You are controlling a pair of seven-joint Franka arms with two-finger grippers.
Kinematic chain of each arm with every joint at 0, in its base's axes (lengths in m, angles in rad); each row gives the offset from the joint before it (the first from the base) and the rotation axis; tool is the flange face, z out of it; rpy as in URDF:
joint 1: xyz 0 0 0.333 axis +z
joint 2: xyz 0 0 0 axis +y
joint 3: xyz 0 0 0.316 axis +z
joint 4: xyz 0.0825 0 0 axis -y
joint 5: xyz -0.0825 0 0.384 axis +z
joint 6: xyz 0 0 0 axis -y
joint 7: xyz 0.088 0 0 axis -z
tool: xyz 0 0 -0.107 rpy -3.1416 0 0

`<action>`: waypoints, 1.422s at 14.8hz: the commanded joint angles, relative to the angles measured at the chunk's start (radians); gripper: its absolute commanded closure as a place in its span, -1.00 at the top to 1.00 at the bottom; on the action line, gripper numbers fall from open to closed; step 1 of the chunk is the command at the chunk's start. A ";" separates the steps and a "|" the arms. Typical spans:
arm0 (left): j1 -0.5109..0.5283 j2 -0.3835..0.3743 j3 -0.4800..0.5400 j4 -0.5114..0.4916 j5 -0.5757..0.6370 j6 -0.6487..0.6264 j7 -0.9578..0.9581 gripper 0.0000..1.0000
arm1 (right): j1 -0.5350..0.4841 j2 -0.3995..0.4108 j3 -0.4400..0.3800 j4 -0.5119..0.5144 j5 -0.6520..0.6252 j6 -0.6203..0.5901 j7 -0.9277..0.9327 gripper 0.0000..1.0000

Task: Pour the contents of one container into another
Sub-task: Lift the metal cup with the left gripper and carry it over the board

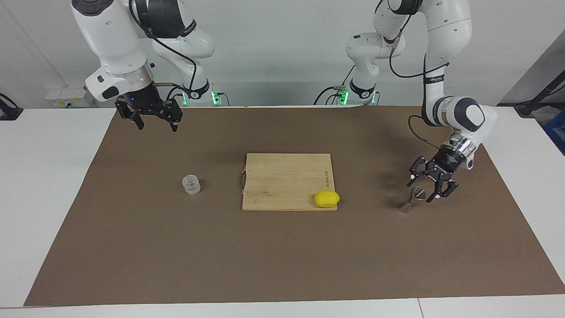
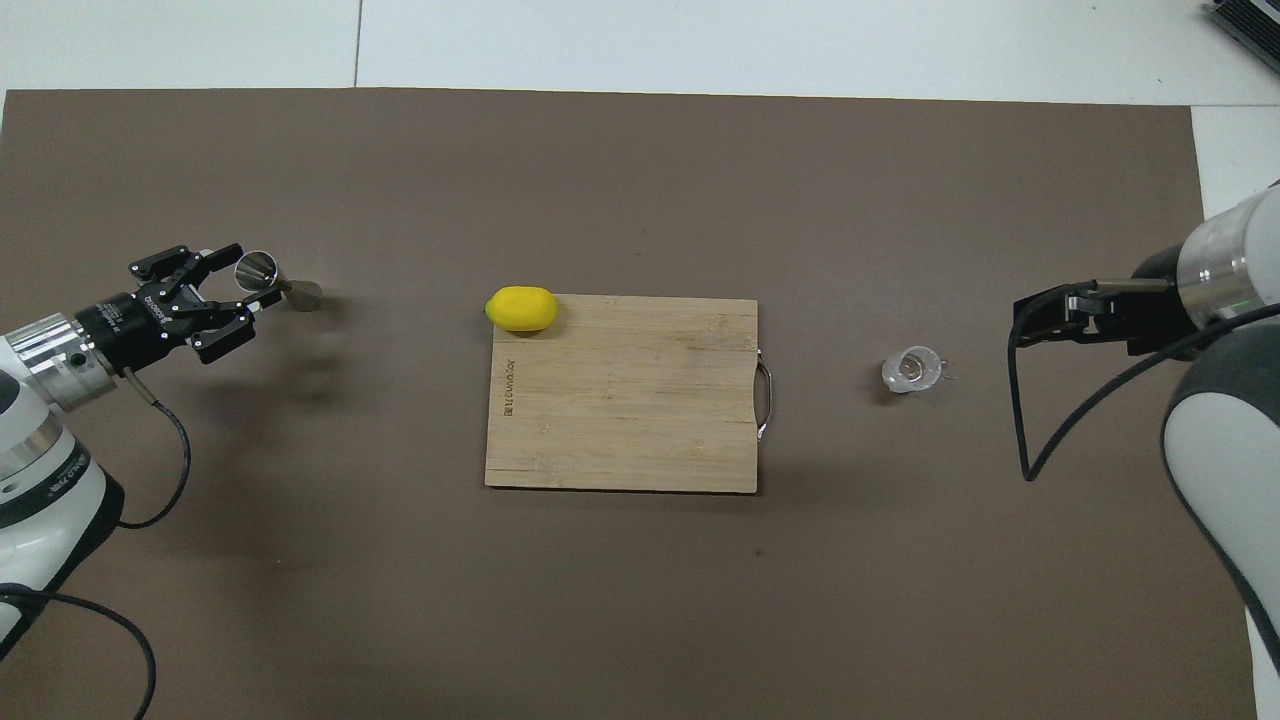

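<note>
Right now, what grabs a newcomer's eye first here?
Probably the yellow lemon on a corner of the wooden cutting board mid-table. Then the left tool, open, right at the metal jigger near the left arm's end. The right tool hangs high, well clear of the glass cup.

Bare brown mat (image 1: 145, 247) is surrounding the glass cup (image 1: 191, 184); the cutting board (image 1: 287, 187) and lemon (image 1: 327, 198) are lying between it and the jigger (image 1: 412, 198).
</note>
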 commanded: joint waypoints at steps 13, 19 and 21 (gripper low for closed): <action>-0.004 -0.001 0.004 0.003 -0.050 -0.007 0.017 -1.00 | -0.010 -0.019 0.002 -0.013 0.018 -0.019 -0.024 1.00; -0.078 -0.023 -0.048 0.048 -0.053 -0.084 0.014 -1.00 | -0.010 -0.019 0.002 -0.013 0.018 -0.022 -0.023 1.00; -0.163 -0.044 -0.054 0.048 -0.053 -0.075 0.016 -1.00 | -0.013 -0.019 0.002 -0.014 0.018 -0.022 -0.024 1.00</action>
